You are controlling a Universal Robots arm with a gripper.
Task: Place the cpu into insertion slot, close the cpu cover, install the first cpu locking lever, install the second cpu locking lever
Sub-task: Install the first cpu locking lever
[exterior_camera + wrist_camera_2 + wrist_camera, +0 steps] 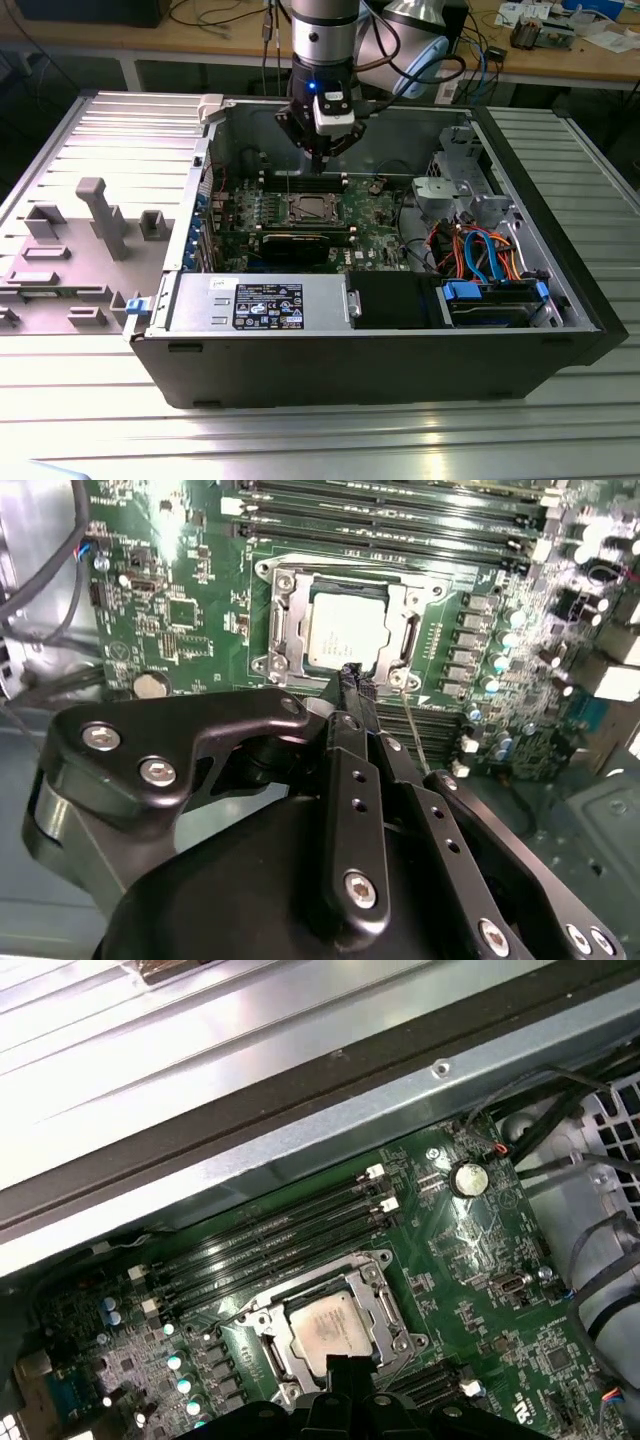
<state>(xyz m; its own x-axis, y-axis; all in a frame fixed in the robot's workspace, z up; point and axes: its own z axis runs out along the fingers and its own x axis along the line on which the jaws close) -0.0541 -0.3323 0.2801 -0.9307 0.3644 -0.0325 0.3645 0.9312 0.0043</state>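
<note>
My claw (pixel 356 682) hangs closed tight, gripping nothing I can see, over the open computer case (pixel 330 365); green motherboard (pixel 170 600) below; insertion slot (pixel 278 583) contacts hidden; cpu cover (pixel 402 630) lies flat around the seated cpu (pixel 345 630); thin lever (pixel 412 725) sticks up, end cut off.

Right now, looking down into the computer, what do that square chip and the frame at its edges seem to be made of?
The cpu: its top looks like dull silver-grey metal, with a soft matte sheen. The cpu cover: probably thin stamped steel, brighter and shinier, with glinting edges.
</note>
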